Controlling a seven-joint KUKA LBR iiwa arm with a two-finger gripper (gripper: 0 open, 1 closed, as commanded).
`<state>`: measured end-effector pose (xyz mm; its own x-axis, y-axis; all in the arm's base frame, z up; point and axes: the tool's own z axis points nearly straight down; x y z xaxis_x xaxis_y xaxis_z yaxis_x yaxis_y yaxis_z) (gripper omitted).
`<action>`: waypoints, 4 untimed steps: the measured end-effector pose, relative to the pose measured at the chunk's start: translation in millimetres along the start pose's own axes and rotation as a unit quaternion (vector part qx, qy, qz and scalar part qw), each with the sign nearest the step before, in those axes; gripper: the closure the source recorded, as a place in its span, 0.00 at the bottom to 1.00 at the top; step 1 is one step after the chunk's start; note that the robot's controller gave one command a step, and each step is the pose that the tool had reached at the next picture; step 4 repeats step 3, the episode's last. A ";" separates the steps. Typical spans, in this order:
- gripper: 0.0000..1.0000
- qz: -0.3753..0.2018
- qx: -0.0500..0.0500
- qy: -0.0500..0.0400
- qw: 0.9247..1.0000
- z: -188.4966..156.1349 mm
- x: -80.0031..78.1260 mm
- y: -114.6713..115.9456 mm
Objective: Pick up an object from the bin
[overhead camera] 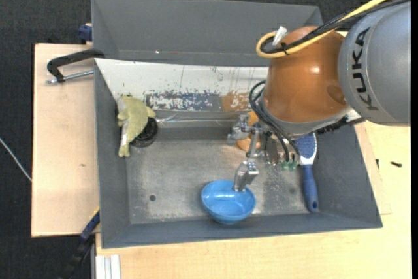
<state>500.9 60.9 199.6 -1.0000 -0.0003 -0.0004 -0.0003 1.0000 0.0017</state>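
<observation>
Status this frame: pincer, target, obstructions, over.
Pincer over near rim of blue bowl, bin front middle. Blue-handled brush close beside, arm side. Yellow-green toy in opposite back corner, out of the way.

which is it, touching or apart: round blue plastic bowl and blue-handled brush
Apart. The camera view shows bare bin floor between the blue bowl and the blue-handled brush.

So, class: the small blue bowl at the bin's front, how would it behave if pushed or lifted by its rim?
The blue bowl looks like thin moulded plastic, so probably stiff and light. Its rounded wall suggests it may rock or tip if pressed at the rim, where the gripper hangs. Its smooth surface could be slippery.
</observation>
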 end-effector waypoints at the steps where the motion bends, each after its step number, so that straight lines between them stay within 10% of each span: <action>1: 0.00 -0.036 0.000 -0.009 0.999 125.3 0.3 -7.2; 2: 1.00 -0.036 0.000 -0.008 0.999 124.5 1.7 -7.2; 3: 1.00 -0.086 0.000 -0.007 0.996 -36.8 -9.7 -9.4; 4: 1.00 -0.086 0.000 -0.007 0.996 -36.8 -9.7 -9.4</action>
